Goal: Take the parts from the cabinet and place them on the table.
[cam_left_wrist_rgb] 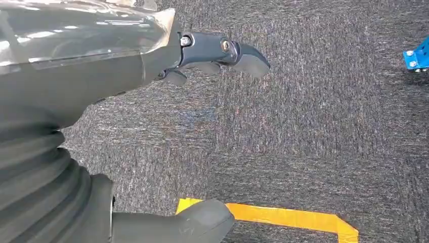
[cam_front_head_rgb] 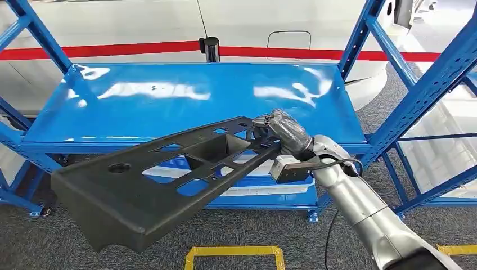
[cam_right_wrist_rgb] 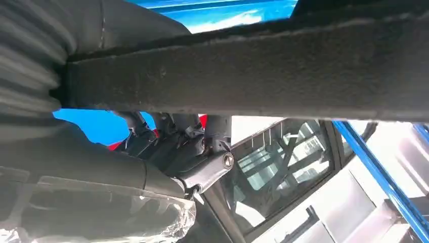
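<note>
Gripping the black slotted panel [cam_front_head_rgb: 169,180] by its two-o'clock end with the right hand [cam_front_head_rgb: 278,132], keeping it cantilevered clear of the blue shelf [cam_front_head_rgb: 185,93] at twelve; hanging the left hand [cam_left_wrist_rgb: 202,131] empty, fingers apart, over carpet.

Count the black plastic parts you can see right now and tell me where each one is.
1. The black part is gripped at one end by the right hand, hanging over the front edge of the blue shelf. Lower shelves are partly hidden.
</note>
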{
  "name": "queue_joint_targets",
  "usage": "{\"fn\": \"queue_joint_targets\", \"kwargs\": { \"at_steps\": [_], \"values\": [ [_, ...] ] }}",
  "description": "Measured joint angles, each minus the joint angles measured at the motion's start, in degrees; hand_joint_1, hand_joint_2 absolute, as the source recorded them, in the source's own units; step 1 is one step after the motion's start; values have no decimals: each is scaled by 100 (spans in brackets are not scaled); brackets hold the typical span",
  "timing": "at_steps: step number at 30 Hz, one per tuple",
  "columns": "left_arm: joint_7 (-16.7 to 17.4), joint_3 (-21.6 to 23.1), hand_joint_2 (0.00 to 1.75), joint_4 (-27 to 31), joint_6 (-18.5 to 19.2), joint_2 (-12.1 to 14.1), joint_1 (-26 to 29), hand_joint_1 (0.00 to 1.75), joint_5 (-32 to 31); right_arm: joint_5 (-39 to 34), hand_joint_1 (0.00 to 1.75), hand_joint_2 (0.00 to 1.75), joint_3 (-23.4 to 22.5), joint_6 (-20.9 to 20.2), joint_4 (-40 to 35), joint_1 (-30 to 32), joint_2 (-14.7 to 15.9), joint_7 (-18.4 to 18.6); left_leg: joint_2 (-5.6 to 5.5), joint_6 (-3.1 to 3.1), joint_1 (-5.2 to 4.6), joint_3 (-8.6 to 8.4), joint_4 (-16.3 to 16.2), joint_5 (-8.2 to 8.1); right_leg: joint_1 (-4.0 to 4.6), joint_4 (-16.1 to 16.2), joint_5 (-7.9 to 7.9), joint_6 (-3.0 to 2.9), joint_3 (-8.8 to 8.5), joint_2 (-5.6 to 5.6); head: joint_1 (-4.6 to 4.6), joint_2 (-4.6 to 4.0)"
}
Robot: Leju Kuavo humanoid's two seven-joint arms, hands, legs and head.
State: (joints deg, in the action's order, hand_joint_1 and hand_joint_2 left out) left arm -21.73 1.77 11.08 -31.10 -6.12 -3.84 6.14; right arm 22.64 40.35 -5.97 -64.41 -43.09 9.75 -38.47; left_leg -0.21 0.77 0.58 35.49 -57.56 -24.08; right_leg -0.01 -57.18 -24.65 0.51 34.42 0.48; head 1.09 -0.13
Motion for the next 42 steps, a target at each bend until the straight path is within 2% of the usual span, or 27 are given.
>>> {"fn": "queue_joint_targets", "kwargs": {
  "at_steps": [22, 28, 31, 32, 33, 34, 35, 36, 37, 38, 39, 40, 41, 42],
  "values": [
    [-9, -15, 175, 0, 35, 4, -1, 0, -18, -37, 162, 175, 7, 85, 2, 159, 131, -33, 0, 1, -1, 2, -2, -1, -2, 1, 1, 1, -2, 0, 0, 0],
    [-11, -15, 175, 0, 42, 28, 0, 0, -24, -61, 162, 175, 7, 87, 2, 187, 133, -33, -1, 52, -25, 13, -28, -32, -44, 5, -4, 21, -5, -1, 0, 0],
    [-11, -17, 175, 0, 50, 39, -1, 0, -24, -81, 162, 175, 7, 87, 0, 187, 131, -33, -1, 109, -57, 4, -30, -31, -72, 26, 10, 50, -25, -3, 4, 0],
    [-13, -17, 175, 0, 48, 37, -1, 0, -24, -85, 162, 175, 4, 87, -2, 187, 131, -33, 3, 157, -53, -27, 30, 33, -51, 41, 32, 94, -41, -2, 9, 0],
    [-13, -17, 175, 0, 48, 33, -3, 0, -24, -85, 162, 175, 2, 90, -4, 192, 144, -33, 31, 167, 28, -97, 140, 99, -31, -10, -44, 86, -4, -10, 0, 0],
    [-17, -17, 175, 0, 48, 33, -5, 0, -24, -90, 162, 175, 2, 92, -4, 183, 151, -35, 29, 192, 16, -122, 195, 126, -41, -181, -200, 79, 61, -16, -13, 0],
    [-20, -20, 175, 0, 50, 33, -8, 0, -24, -94, 162, 175, 2, 92, -4, 174, 155, -35, 33, 217, 26, -115, 196, 144, -61, -588, -428, 52, 228, -14, -22, 0],
    [-20, -17, 175, 0, 50, 31, -8, 0, -24, -98, 162, 175, 2, 94, -2, 190, 160, -37, 33, 215, 24, -106, 194, 145, -73, -1065, -633, 47, 415, -14, -24, 0],
    [-20, -17, 175, 0, 50, 24, -6, 0, -24, -96, 162, 175, 4, 94, -2, 216, 162, -35, 32, 212, 24, -96, 194, 147, -90, -1473, -776, 64, 578, -15, -20, 0],
    [-20, -20, 175, 0, 50, 24, -4, 0, -24, -96, 162, 175, 7, 94, -2, 242, 164, -35, 30, 203, 30, -82, 188, 153, -114, -1710, -824, 107, 665, -16, -24, 0],
    [-20, -20, 175, 0, 50, 24, -1, 0, -24, -96, 162, 175, 7, 94, -2, 263, 168, -35, 21, 185, 47, -70, 184, 163, -151, -1639, -751, 175, 601, -18, -24, 0],
    [-20, -20, 175, 0, 50, 24, -1, 0, -24, -96, 162, 175, 11, 94, 0, 264, 168, -35, 18, 163, 67, -56, 169, 168, -187, -1374, -623, 247, 453, -21, -22, 0],
    [-20, -20, 175, 0, 50, 22, -3, 0, -24, -96, 162, 175, 13, 94, -2, 257, 166, -35, 11, 126, 105, -23, 130, 168, -232, -806, -412, 356, 137, -33, -22, 0],
    [-20, -22, 175, 0, 50, 22, -4, 0, -24, -96, 162, 175, 11, 94, -2, 252, 166, -35, 5, 70, 126, 11, 75, 156, -277, -275, -271, 434, -170, -53, -28, 0]
  ]
}}
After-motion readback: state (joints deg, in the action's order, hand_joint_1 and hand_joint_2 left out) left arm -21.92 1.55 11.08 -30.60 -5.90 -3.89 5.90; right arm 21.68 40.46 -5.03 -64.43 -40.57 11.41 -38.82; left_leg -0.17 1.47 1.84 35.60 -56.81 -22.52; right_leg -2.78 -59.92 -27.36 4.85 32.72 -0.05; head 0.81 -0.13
